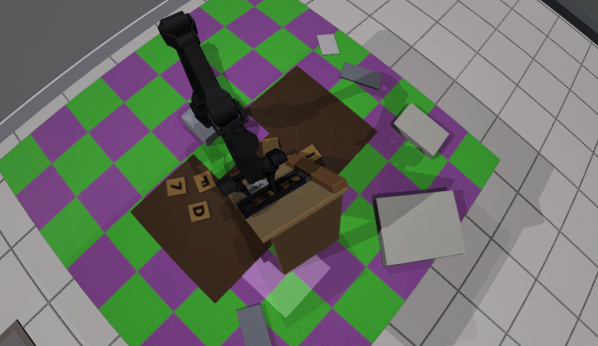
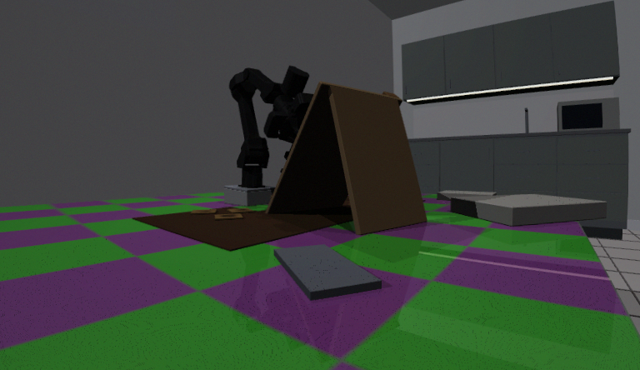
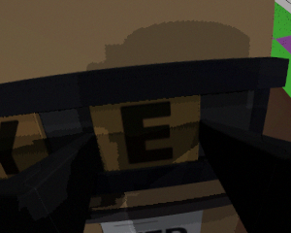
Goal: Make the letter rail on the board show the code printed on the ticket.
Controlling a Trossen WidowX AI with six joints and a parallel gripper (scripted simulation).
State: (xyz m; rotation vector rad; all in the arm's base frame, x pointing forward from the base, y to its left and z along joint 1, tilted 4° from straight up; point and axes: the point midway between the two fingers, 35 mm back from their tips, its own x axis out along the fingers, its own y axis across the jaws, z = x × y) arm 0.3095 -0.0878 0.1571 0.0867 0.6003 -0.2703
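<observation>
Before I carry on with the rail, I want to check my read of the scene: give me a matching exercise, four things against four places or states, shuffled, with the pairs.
1. E tile
2. D tile
3. Y tile
4. gripper

A. lying on the dark brown mat
B. shut on a tile
C. between the fingers
D. in the rail, outside the fingers

Pairs: 1-C, 2-A, 3-D, 4-B

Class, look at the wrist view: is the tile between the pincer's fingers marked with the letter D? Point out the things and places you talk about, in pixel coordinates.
No, the tile point(image 3: 186, 131) between the fingers bears a dark letter E.
</observation>
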